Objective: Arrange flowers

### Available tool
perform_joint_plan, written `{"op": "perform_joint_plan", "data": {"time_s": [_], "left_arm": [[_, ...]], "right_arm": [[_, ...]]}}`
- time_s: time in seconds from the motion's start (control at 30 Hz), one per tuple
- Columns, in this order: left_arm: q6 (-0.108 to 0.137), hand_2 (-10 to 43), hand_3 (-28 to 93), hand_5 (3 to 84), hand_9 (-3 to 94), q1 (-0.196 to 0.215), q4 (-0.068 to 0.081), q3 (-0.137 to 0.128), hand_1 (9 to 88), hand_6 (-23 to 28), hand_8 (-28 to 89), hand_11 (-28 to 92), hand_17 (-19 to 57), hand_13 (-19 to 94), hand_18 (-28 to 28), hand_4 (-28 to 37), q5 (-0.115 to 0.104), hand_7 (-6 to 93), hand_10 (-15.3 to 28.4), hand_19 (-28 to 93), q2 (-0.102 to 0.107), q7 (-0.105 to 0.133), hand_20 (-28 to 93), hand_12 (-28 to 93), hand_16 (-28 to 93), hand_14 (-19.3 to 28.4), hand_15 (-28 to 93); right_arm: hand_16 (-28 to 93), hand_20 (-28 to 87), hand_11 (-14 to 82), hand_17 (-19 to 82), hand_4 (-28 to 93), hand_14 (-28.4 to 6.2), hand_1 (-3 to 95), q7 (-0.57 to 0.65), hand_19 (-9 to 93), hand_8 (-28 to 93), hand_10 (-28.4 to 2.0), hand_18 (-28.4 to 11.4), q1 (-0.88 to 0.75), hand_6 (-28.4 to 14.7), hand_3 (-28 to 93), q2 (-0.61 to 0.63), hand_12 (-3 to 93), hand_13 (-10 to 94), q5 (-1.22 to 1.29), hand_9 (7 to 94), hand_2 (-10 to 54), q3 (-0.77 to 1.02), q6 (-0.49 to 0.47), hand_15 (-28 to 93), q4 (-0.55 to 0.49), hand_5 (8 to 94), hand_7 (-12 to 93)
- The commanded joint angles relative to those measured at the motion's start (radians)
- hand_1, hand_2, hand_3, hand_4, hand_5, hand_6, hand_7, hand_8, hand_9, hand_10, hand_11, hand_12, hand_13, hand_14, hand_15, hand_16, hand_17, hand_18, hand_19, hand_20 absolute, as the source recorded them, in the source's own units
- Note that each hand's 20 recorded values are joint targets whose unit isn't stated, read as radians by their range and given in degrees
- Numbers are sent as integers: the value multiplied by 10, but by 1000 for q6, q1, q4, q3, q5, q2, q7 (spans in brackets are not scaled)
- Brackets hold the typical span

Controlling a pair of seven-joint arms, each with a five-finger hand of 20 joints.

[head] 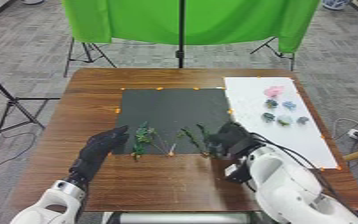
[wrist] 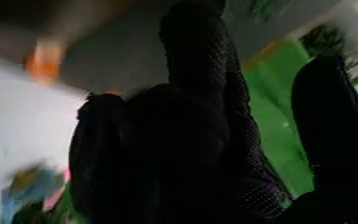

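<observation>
Right robot hand (head: 231,137) down low over the near edge of the black mat (head: 162,102), its fingers mostly curled in, thumb standing well apart from them, and no hold on anything that I can make out! Just inside it, towards the other hand, lies the dark green sprig (head: 193,139) on the desk (head: 95,95); across from that, just beside the left robot hand (head: 109,139), there's the leafy green bunch (head: 143,137), and that hand looks relaxed and empty too. Beyond the right robot hand, on the white sheet (head: 246,100), sit the pink flower (head: 273,91), the blue flower (head: 289,105) and more small blooms (head: 285,120)

These should be light as anything, springy in the stem, soft and easily crushed up top, and thin enough to roll or slip against glove fabric. The place to take one, I'd say, is the bare lower stem, thumb against fingers, a gentle pinch clear of leaves and petals; squeeze the head and it could bend or shed

Now the tricky part: the glove's bulk hides whatever lies directly under the right robot hand, so the sprig's end there is lost to me. From the wrist, the greenery (wrist: 331,40) beyond the thumb is cut off and the blooms past the fingers are a blur, while on the mat the thin stems cross so tightly that I can't tell which belongs to which
</observation>
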Motion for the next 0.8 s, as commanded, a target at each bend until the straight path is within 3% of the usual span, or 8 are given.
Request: {"op": "perform_joint_plan", "data": {"time_s": [0.03,0.13,0.33,0.4,0.43,0.57,0.7,0.8], "left_arm": [[-2,-15,600,445,406,27,16,19,285,55,-38,125,8,277,104,-182,3,49,129,27,-10,-37,161,137,24,159,118],[32,-15,601,443,406,29,16,29,285,53,-40,125,8,278,104,-185,4,50,128,26,-6,-6,161,137,24,157,116],[355,-26,622,445,399,26,22,120,286,51,-44,134,30,284,115,-190,-49,67,122,47,16,205,174,139,27,147,122],[400,-43,633,425,371,21,24,126,295,41,-48,127,52,271,131,-188,-50,80,115,87,19,246,198,138,28,136,113],[441,-50,636,416,352,19,24,137,298,39,-50,121,60,266,136,-187,-51,82,111,103,22,275,209,139,30,134,111],[531,-71,643,395,322,8,19,151,310,34,-51,119,69,257,142,-179,-81,93,103,135,24,349,232,145,35,128,110],[580,-77,651,398,326,5,9,139,309,32,-57,126,72,269,137,-181,-102,110,103,129,19,405,235,147,38,129,136],[591,-80,653,408,335,12,-2,118,312,33,-62,136,85,279,137,-180,-122,124,105,153,21,419,252,146,33,130,151]], "right_arm": [[348,581,269,595,-102,-63,301,58,932,-53,-162,-151,94,-36,626,137,275,877,-320,780,-6,35,177,566,92,703,139],[349,575,251,585,-102,-68,317,94,932,-52,-165,-150,160,-33,637,179,279,855,-346,732,-42,18,89,577,140,656,137],[336,557,231,586,-101,-70,332,128,932,-50,-178,-141,272,-33,627,188,283,840,-293,692,-94,-49,13,590,246,575,106],[331,549,225,591,-103,-67,338,132,932,-49,-180,-136,282,-34,620,188,277,844,-279,691,-95,-61,-6,588,264,558,98],[327,543,223,596,-103,-62,344,132,932,-49,-180,-134,284,-34,616,189,274,851,-277,693,-95,-68,-6,581,273,557,95],[322,528,216,609,-104,-54,356,136,932,-50,-177,-125,286,-30,609,182,261,870,-252,715,-95,-88,-1,566,304,558,93],[323,518,224,633,-107,-41,375,131,932,-54,-165,-113,265,-25,604,177,253,898,-231,751,-95,-89,-1,548,306,587,99],[332,516,235,646,-108,-37,391,121,932,-58,-153,-108,266,-23,605,179,250,914,-224,785,-95,-108,6,537,303,621,112]]}}
